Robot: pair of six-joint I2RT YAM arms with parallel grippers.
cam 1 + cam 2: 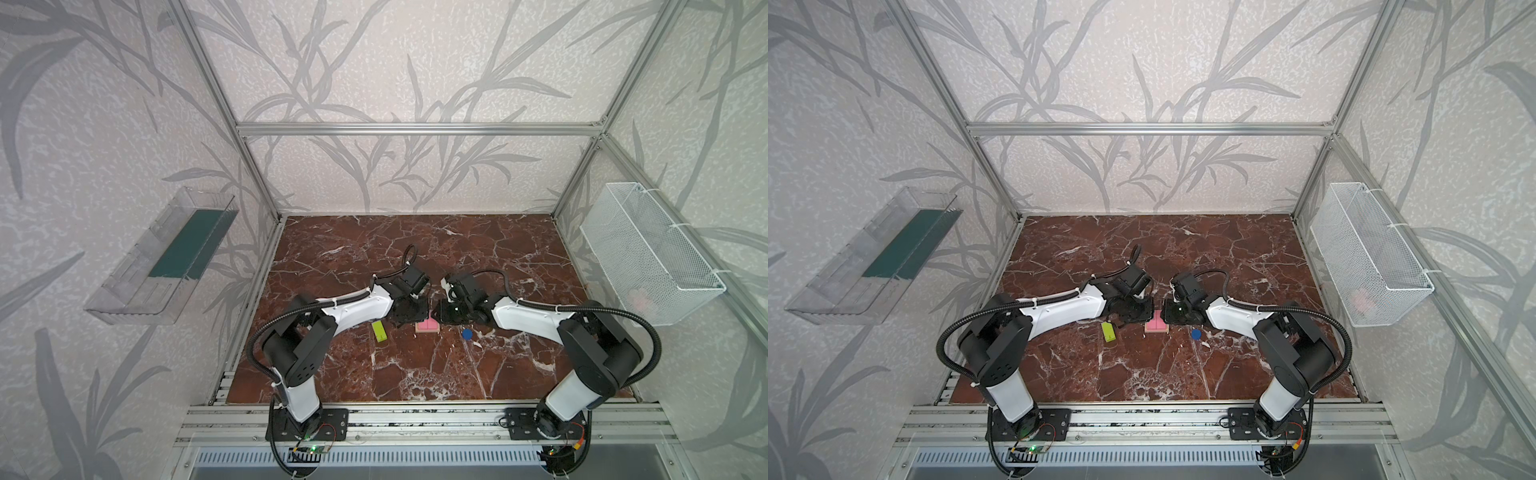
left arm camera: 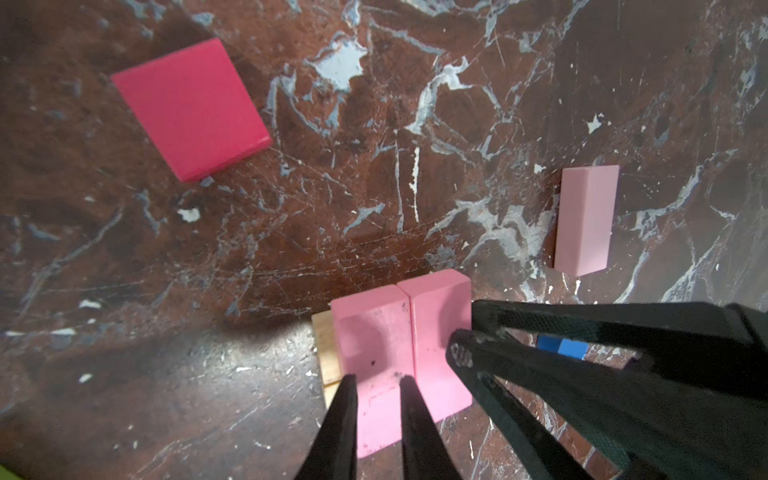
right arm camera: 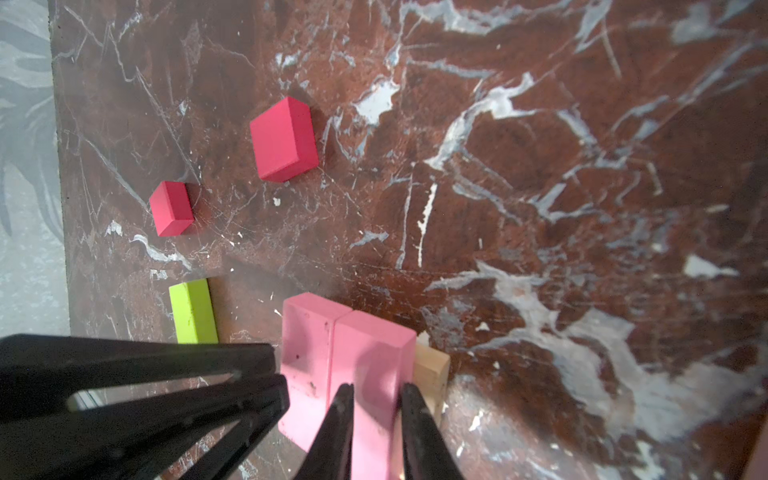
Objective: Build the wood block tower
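Since the left pink bar (image 2: 370,332) and right pink bar (image 3: 374,353) lie flush side by side across the tan bars (image 2: 326,353) mid-table, the tower (image 1: 427,326) has only its lowest layers. The left gripper (image 2: 378,378) sits over the one, the right gripper (image 3: 377,386) over the other. Both pairs of fingers are narrowly parted and pinch nothing, probably squaring the layer. Level with it, the lime-green bar (image 3: 193,311) lies left and the blue disc (image 1: 467,333) right. Farther off lie two red cubes (image 3: 284,139) left and a third pink bar (image 2: 586,220) right, hidden beneath the arms in both top views.
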